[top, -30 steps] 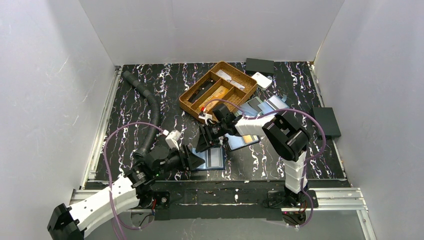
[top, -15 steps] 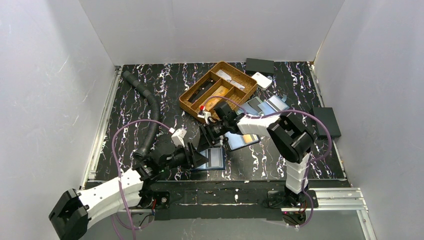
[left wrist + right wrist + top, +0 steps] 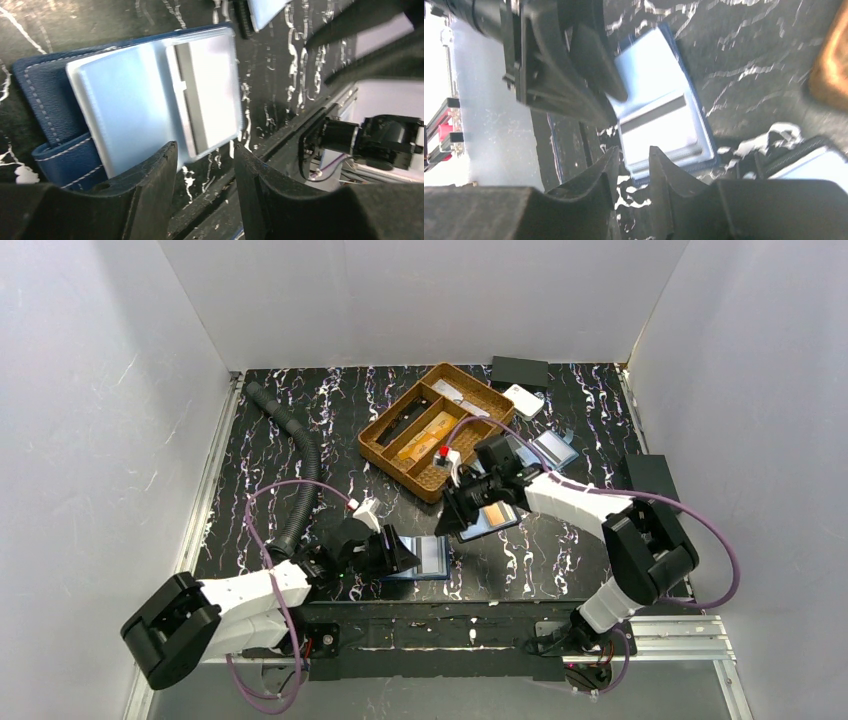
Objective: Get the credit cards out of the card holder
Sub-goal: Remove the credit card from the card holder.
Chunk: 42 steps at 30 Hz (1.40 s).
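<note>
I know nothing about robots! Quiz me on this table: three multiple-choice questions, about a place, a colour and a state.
1. On the table, the brown tray sits: A at the near edge; B on the far half; C against the left wall.
2. The card holder nearest the near edge is: A red; B green; C blue.
3. That card holder: A lies open, clear sleeves up; B is folded shut; C is lifted.
Key: B, it lies toward the back wall; C, blue stitched leather shows; A, the clear sleeves face up on the table.
</note>
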Each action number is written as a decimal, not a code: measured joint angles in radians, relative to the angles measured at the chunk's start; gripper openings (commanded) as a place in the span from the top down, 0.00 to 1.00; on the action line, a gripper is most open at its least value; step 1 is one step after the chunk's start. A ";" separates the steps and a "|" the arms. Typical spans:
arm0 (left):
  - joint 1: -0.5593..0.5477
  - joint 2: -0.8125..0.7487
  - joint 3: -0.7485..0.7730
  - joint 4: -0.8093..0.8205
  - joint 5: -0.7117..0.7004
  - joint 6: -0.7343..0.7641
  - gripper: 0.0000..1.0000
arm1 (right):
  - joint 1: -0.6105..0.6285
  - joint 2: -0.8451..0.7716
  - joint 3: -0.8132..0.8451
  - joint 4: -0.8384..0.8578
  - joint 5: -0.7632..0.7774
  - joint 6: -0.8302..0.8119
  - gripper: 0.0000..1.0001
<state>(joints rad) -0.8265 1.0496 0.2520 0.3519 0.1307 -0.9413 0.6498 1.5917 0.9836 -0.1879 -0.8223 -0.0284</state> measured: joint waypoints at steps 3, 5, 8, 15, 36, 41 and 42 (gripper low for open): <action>0.000 0.053 0.000 0.008 -0.015 -0.011 0.57 | 0.001 -0.037 -0.094 0.025 0.021 0.031 0.65; 0.000 0.067 0.000 0.019 -0.019 -0.015 0.57 | 0.003 -0.052 -0.158 0.072 0.032 0.086 0.65; 0.000 0.082 0.000 0.038 -0.023 -0.021 0.57 | 0.007 -0.056 -0.228 0.161 0.043 0.182 0.63; 0.000 0.116 0.011 0.071 -0.030 -0.024 0.57 | 0.007 -0.056 -0.301 0.330 0.111 0.422 0.61; 0.000 0.150 0.011 0.117 -0.045 -0.043 0.57 | 0.015 -0.028 -0.356 0.454 0.226 0.658 0.59; 0.000 0.153 0.011 0.120 -0.046 -0.047 0.57 | 0.028 -0.027 -0.359 0.462 0.228 0.675 0.62; 0.000 0.153 0.011 0.119 -0.047 -0.047 0.57 | 0.030 -0.027 -0.359 0.463 0.228 0.678 0.63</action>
<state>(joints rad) -0.8265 1.2030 0.2634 0.4713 0.0841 -0.9886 0.6796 1.5642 0.6250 0.2749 -0.5945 0.6495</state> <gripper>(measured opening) 0.434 0.401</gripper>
